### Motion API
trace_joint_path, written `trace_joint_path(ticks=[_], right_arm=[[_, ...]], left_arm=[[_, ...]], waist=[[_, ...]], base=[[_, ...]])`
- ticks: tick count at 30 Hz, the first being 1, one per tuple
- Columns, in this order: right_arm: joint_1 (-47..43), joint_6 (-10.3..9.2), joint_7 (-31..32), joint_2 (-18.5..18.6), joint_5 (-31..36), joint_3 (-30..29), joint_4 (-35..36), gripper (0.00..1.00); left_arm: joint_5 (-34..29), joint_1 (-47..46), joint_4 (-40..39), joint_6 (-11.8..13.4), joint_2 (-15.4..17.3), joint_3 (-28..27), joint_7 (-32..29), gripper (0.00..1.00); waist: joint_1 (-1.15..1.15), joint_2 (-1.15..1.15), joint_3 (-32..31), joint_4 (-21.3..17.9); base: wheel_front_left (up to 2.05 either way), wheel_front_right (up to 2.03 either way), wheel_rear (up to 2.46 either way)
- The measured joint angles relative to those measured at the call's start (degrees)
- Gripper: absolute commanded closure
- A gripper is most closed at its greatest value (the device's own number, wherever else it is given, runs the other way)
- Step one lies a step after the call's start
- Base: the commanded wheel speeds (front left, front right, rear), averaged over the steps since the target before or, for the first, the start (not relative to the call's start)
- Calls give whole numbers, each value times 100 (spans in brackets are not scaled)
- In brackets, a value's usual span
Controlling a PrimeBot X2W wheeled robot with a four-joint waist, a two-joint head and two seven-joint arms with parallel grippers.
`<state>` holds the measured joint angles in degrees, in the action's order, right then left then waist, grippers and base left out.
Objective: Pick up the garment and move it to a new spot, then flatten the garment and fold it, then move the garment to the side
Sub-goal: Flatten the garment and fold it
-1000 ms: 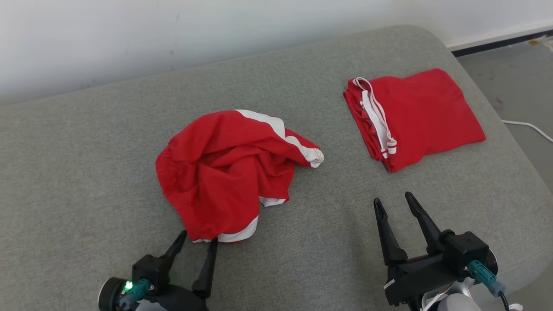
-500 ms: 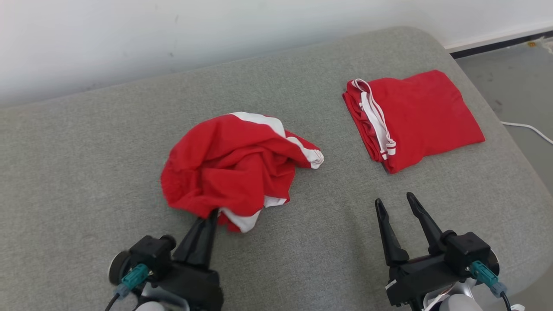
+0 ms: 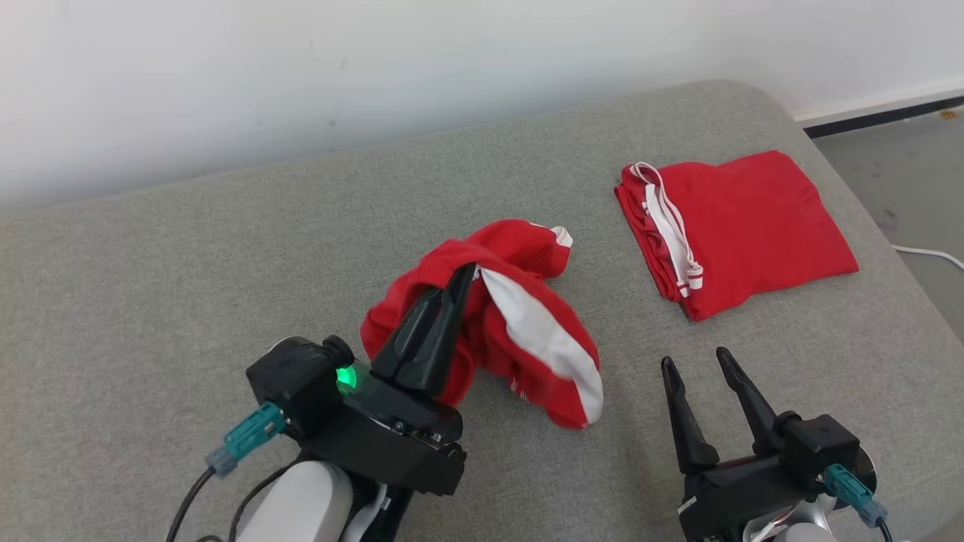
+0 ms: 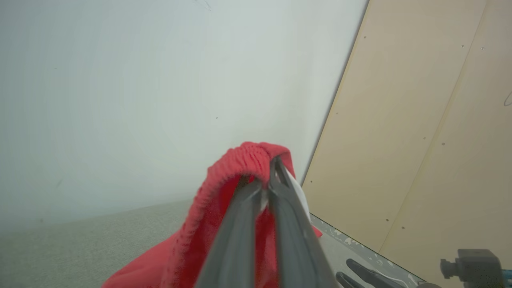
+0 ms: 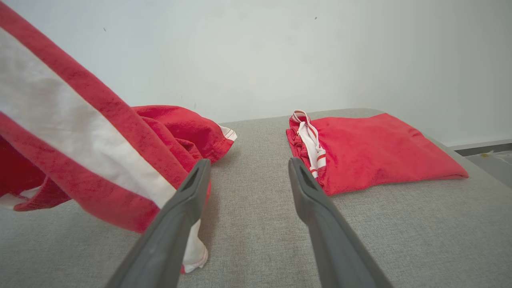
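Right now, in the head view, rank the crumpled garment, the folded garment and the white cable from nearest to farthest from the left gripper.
1. Crumpled garment: held in the left gripper, centre.
2. Folded garment: lying on the cushion, to the right.
3. White cable: on the floor, past the cushion's right edge.

Bright, even light, faint soft shadows, wrist views blurred close in, edges stretched
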<state>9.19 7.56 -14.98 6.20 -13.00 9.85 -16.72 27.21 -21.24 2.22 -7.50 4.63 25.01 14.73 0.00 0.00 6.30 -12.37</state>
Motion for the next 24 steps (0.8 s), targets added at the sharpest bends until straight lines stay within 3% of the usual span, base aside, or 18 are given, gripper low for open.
trace_joint_path(ticks=[5, 7, 10, 22, 23, 24], right_arm=[[-16, 0, 0, -11, 0, -4, 1, 0], [-20, 0, 0, -23, 0, 11, 4, 0], [-13, 0, 0, -29, 0, 18, 15, 0], [25, 0, 0, -30, 0, 30, 13, 0], [25, 0, 0, -30, 0, 34, 13, 0], [26, 0, 0, -30, 0, 42, 13, 0]], left_arm=[[18, 76, 385, 279, 202, -135, -471, 100], [38, 420, 982, 575, 564, -274, -1026, 100], [155, 683, 1413, 821, 803, -505, -1392, 100], [381, 882, 1801, 1109, 1092, -870, -1567, 100], [393, 893, 1789, 1109, 1098, -870, -1573, 90], [393, 910, 1763, 1105, 1105, -870, -1559, 0]], waist=[[-1, 0, -45, 43], [0, 0, -40, 67], [-1, 0, -13, 95], [-1, 0, 96, 300], [0, 0, 100, 307], [0, 0, 104, 312]], base=[[0, 0, 0], [0, 0, 0], [0, 0, 0], [0, 0, 0], [0, 0, 0], [0, 0, 0]])
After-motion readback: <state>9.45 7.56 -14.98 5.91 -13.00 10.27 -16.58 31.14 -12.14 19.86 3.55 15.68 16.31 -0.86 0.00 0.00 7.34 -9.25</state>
